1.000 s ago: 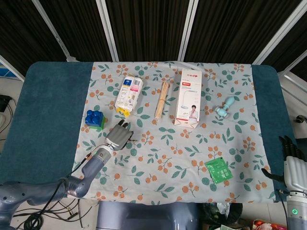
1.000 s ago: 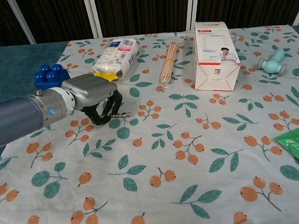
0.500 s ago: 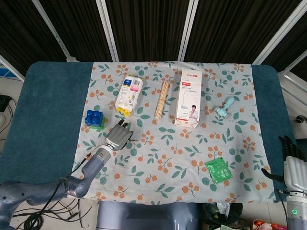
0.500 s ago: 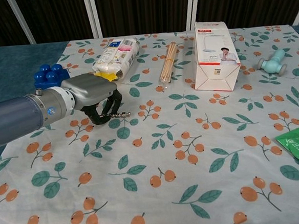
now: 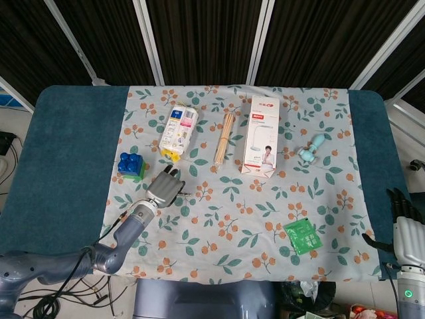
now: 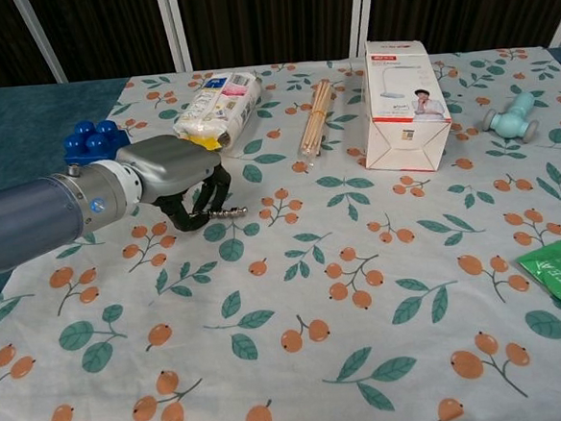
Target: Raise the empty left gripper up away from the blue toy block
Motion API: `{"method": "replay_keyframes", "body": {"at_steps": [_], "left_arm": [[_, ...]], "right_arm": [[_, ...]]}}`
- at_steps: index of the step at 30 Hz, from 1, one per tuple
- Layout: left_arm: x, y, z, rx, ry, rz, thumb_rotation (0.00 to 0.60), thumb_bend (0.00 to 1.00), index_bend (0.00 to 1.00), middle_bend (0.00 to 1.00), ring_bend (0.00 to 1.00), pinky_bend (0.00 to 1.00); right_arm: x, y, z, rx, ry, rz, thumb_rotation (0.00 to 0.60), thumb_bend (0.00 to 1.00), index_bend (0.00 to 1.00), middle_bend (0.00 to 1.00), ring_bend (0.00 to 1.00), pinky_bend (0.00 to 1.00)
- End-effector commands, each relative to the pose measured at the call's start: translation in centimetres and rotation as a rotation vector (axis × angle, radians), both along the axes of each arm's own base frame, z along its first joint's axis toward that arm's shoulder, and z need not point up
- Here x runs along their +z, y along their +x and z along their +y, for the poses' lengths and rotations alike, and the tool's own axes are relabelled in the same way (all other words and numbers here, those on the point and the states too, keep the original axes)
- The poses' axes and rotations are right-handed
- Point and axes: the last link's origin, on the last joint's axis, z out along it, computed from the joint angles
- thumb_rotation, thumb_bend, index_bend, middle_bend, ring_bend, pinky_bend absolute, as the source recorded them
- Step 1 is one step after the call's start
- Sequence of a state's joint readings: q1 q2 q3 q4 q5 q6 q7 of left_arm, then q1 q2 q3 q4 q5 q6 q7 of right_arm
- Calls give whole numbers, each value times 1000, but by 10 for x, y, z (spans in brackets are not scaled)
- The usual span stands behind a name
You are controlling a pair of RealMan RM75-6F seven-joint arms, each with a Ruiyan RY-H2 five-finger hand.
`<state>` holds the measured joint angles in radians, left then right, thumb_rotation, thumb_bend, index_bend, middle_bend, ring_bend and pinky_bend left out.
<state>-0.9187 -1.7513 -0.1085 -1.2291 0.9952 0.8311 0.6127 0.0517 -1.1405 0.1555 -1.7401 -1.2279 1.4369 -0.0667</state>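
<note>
The blue toy block [image 5: 131, 164] with a green base stands on the flowered cloth near its left edge; it also shows at the left of the chest view [image 6: 94, 140]. My left hand [image 5: 165, 188] hovers just right of and nearer than the block, apart from it. Seen from the chest, the left hand [image 6: 177, 179] holds a small metal tool, its dark fingers [image 6: 195, 205] curved over the cloth. My right hand [image 5: 406, 226] stays low beyond the table's right front corner, fingers spread and empty.
Behind the left hand lie a snack packet [image 5: 178, 131], a bundle of wooden sticks [image 5: 226, 137] and a white and red box [image 5: 263, 135]. A teal toy [image 5: 312, 149] and a green sachet [image 5: 303, 236] lie on the right.
The left hand has lifted very slightly off the cloth, its fingertips a little higher in the chest view. The block and the right hand have not moved.
</note>
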Motion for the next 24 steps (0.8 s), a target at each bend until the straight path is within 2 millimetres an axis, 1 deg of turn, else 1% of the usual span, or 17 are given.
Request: {"method": "replay_keyframes", "body": {"at_steps": [1, 6, 9, 12, 15, 18, 20, 24], "left_arm": [[5, 6, 3, 8, 14, -44, 600, 420, 530, 560, 171, 136], [9, 10, 7, 9, 23, -58, 600, 420, 530, 560, 171, 136], [15, 17, 12, 7, 34, -74, 600, 420, 529, 559, 171, 136], [23, 29, 19, -10, 54, -88, 600, 420, 529, 559, 171, 136], [34, 42, 26, -30, 75, -100, 600, 420, 528, 559, 171, 136], [50, 60, 33, -59, 101, -118, 600, 420, 529, 559, 171, 136], [61, 70, 35, -80, 110, -126, 600, 420, 529, 560, 171, 136], [78, 83, 33, -114, 115, -128, 600, 420, 529, 560, 171, 136]], "right_arm": [[0, 0, 0, 1, 0, 1, 600, 15, 29, 54, 114, 141], [0, 0, 0, 1, 0, 0, 600, 15, 29, 55, 113, 141], [0, 1, 0, 0, 1, -2, 600, 15, 29, 54, 114, 141], [0, 1, 0, 0, 0, -3, 600, 15, 29, 54, 113, 141], [0, 1, 0, 0, 1, -4, 600, 15, 29, 55, 114, 141], [0, 1, 0, -1, 1, -6, 600, 15, 30, 54, 114, 141], [0, 1, 0, -1, 1, -7, 600, 15, 29, 55, 114, 141], [-1, 1, 0, 0, 3, -8, 600, 15, 29, 55, 114, 141]]}}
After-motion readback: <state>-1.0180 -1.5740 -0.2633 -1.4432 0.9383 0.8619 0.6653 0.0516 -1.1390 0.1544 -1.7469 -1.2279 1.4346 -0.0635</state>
